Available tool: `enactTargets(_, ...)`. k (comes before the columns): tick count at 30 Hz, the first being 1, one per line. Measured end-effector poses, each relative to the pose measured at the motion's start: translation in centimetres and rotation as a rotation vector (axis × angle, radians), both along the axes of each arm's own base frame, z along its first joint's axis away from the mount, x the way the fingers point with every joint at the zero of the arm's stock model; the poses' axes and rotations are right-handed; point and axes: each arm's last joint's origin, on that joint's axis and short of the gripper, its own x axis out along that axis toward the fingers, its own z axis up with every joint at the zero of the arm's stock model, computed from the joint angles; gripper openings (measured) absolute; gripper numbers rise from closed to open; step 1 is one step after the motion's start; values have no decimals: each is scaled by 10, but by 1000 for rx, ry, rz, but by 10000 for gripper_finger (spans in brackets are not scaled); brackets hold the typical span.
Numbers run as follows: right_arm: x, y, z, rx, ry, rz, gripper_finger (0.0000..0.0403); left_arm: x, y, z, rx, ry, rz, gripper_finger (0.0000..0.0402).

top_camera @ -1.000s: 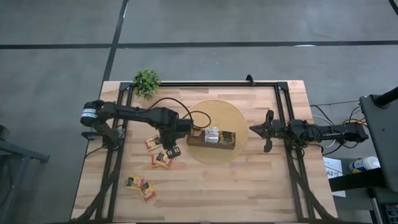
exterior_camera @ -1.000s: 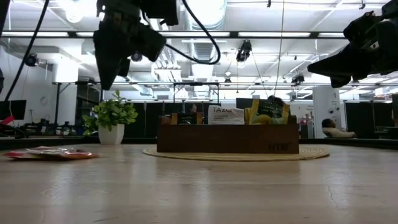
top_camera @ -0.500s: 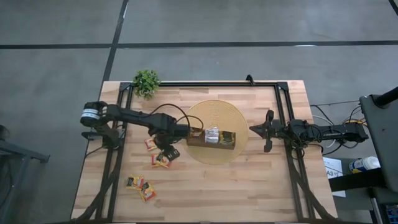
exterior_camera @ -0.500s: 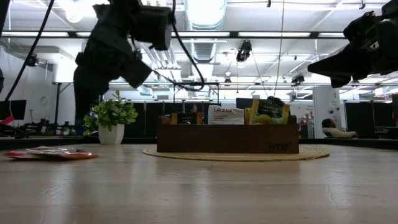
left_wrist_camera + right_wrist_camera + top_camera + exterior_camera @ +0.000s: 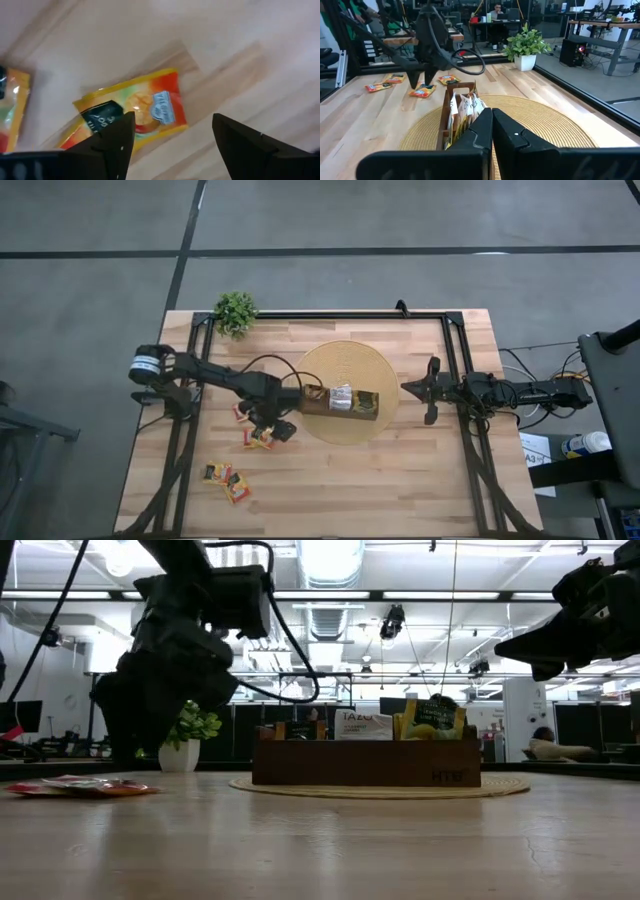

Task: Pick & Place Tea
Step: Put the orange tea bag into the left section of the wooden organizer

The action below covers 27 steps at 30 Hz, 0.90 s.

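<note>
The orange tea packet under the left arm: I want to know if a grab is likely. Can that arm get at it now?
Probably yes: the left pincer is open right above the packet, which lies flat on bare wood with nothing over it.

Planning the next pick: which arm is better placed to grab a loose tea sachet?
Left. The left gripper hangs open right over a yellow-red sachet; the right gripper waits shut beyond the box.
</note>
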Motion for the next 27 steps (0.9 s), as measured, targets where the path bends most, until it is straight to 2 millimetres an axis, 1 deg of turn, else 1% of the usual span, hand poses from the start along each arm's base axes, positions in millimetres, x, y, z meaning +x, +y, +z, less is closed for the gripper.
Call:
enactTargets(5,0,0,0,0,0,0,9,-1,0,-9,39,49,45,254)
enactTargets(15,0,0,0,0,0,0,9,5,-5,-36,20,158,16,240)
enactTargets(20,0,0,0,0,0,0,9,8,-5,-38,30,164,-5,228)
enactTargets(24,0,0,0,0,-1,0,9,9,-5,-35,37,165,-43,196)
enactTargets(27,0,0,0,0,0,0,9,9,-5,-34,45,168,-79,152)
